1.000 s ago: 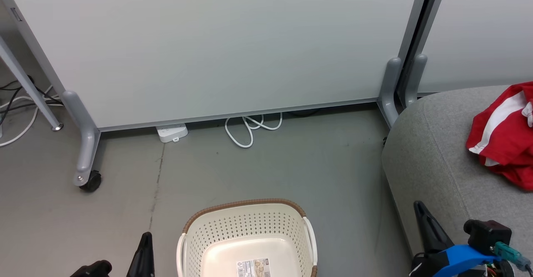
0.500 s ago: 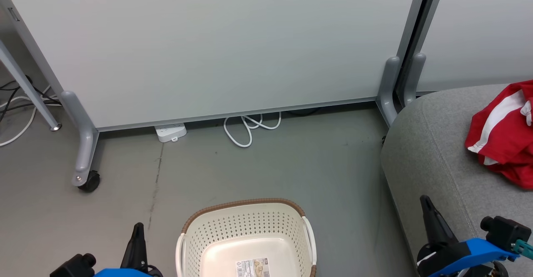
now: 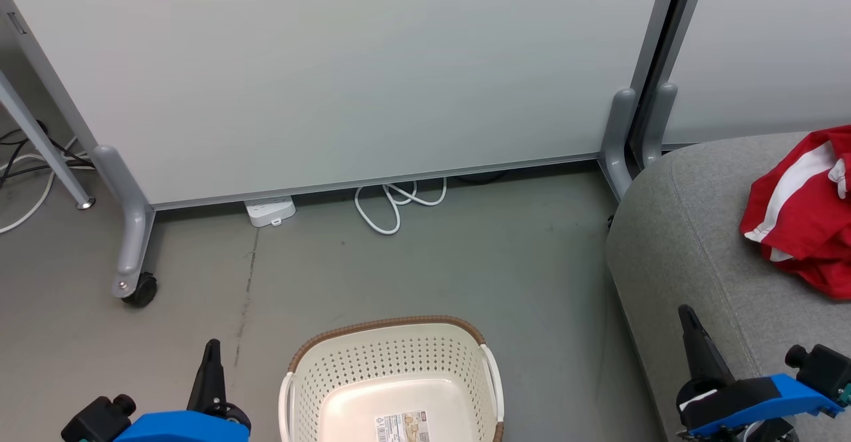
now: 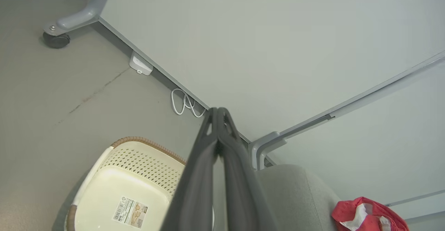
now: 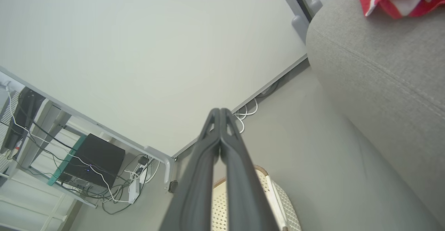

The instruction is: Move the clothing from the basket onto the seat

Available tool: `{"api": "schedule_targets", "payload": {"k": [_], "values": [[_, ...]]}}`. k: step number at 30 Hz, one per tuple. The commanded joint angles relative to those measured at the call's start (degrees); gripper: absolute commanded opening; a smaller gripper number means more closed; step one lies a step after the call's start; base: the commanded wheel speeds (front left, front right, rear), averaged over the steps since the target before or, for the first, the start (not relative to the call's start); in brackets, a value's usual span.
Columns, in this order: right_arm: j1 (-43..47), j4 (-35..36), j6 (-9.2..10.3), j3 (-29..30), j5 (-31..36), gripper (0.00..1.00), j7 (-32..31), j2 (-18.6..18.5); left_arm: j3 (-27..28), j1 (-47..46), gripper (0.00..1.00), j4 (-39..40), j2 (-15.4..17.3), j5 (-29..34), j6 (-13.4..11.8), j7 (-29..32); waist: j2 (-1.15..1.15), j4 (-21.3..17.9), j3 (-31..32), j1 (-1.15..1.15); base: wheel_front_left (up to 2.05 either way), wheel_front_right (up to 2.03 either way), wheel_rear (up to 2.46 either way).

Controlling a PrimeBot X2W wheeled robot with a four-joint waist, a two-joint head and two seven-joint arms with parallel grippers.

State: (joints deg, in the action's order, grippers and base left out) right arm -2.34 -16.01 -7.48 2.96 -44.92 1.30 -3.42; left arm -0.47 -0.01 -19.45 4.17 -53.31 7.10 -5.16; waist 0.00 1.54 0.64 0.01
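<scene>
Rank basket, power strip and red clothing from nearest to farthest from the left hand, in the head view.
1. basket, beside the left hand
2. power strip, ahead by the panel
3. red clothing, far right on the seat

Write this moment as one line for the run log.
basket: empty | clothing: on seat | left pincer: shut, holds nothing | right pincer: shut, holds nothing

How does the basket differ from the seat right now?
The basket is cream perforated plastic with a brown rim; the seat is grey fabric. The basket holds only a label on its floor; the seat bears the red clothing. The basket is far smaller than the seat. Both sit on the grey floor.
</scene>
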Motion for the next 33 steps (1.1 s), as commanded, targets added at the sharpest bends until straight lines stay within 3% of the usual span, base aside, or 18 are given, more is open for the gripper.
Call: {"api": "schedule_targets", "payload": {"k": [1, 33], "values": [[-1.75, 0.91, -0.01, 0.37, -2.58, 0.00, -0.47, 0.02, 0.74, -1.79, 0.00, 1.07, 0.10, -2.13, 0.26, 0.56, 0.00, -0.04, -0.02, 0.00, 0.00, 0.00, 0.00], [-2.94, 1.51, -0.02, 1.92, -23.17, 0.00, -3.89, 0.28, 3.70, -4.15, 0.00, 3.14, -0.51, -19.05, 0.42, 5.72, 0.00, -0.59, -0.30, -0.01, 0.00, 0.00, 0.00]]}}
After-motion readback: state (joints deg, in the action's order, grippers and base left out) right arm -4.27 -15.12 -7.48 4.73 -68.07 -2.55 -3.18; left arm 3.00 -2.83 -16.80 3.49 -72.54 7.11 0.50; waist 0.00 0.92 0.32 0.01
